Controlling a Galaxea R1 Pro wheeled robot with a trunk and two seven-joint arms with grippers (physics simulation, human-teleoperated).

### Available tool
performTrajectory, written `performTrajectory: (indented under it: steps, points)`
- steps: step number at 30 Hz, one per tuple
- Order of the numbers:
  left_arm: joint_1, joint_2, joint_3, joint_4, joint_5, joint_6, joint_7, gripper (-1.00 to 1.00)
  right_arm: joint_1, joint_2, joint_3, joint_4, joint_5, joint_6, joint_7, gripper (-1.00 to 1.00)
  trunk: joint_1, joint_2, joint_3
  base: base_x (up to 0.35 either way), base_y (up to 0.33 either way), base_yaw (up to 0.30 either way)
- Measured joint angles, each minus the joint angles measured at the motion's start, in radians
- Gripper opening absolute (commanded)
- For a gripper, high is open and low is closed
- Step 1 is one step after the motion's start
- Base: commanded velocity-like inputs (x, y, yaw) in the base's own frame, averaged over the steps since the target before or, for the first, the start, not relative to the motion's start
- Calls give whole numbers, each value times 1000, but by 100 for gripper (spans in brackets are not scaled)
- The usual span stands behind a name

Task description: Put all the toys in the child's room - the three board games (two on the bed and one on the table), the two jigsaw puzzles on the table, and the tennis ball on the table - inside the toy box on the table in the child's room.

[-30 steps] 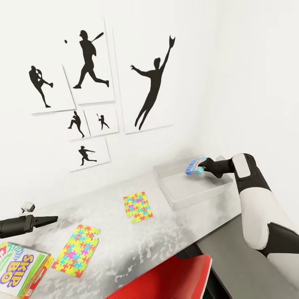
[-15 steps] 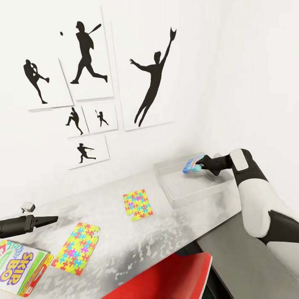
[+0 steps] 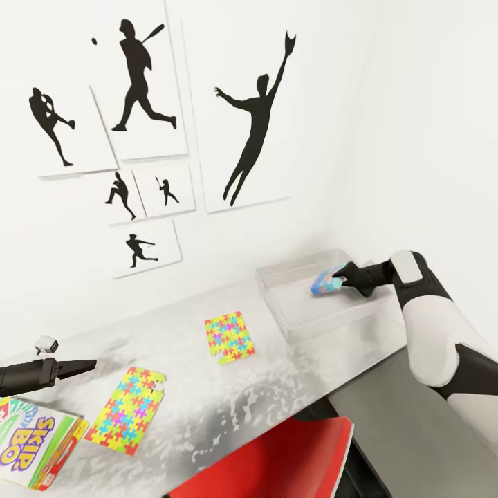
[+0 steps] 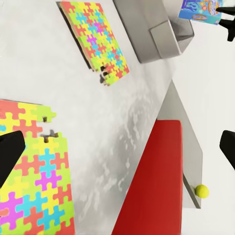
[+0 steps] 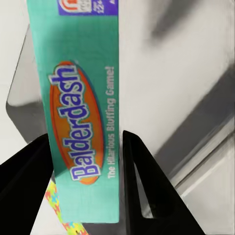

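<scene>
Right gripper (image 3: 340, 279) pinches Balderdash board game (image 3: 326, 280) over toy box (image 3: 315, 315).
Right wrist view alone reads the teal edge title; left gripper (image 3: 81, 365) spread above nearer jigsaw puzzle (image 3: 130, 410).

Head cam: high, facing forward and down over the tabletop (image 3: 277, 373) toward the wall. Left wrist cam: hovers above it, looking along its gripper (image 4: 117, 152) – shares both puzzles and the toy box (image 3: 311, 315) with head view. Right wrist cam: very close, past its gripper (image 5: 85, 161) into that same box.
</scene>
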Motion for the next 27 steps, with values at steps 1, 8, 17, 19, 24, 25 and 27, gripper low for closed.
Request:
performTrajectory:
  steps: [1, 8, 17, 19, 24, 25, 27]
  points:
    - [0, 0, 0, 0, 0, 0, 0, 100, 0, 0, -9, 0, 5, 1, -12, -100, 0, 0, -2, 0, 0, 0]
    - [0, 0, 0, 0, 0, 1, 0, 100, -1, 6, -70, 0, -4, 0, -77, -100, 0, 0, -13, 0, 0, 0]
    - [0, 0, 0, 0, 0, 1, 0, 100, -14, 19, -79, -1, -6, -17, -85, -100, 0, 0, -18, 0, 0, 0]
    - [-6, -6, 6, -6, -4, 6, 0, 100, -9, 25, -73, -7, -13, -23, -80, -100, 0, 0, -18, 0, 0, 0]
    - [-34, -34, 11, -33, 3, 34, 0, 100, 20, 54, -46, -34, -57, -53, -51, -100, 0, 0, -18, 0, 0, 0]
    - [-40, -40, 11, -39, 5, 40, 0, 100, 25, 60, -40, -40, -65, -59, -46, -100, 0, 0, -18, 0, 0, 0]
    - [-51, -49, 12, -50, 9, 51, 0, 100, 15, 71, -40, -51, -89, -70, -35, -100, 0, 0, -18, 0, 0, 0]
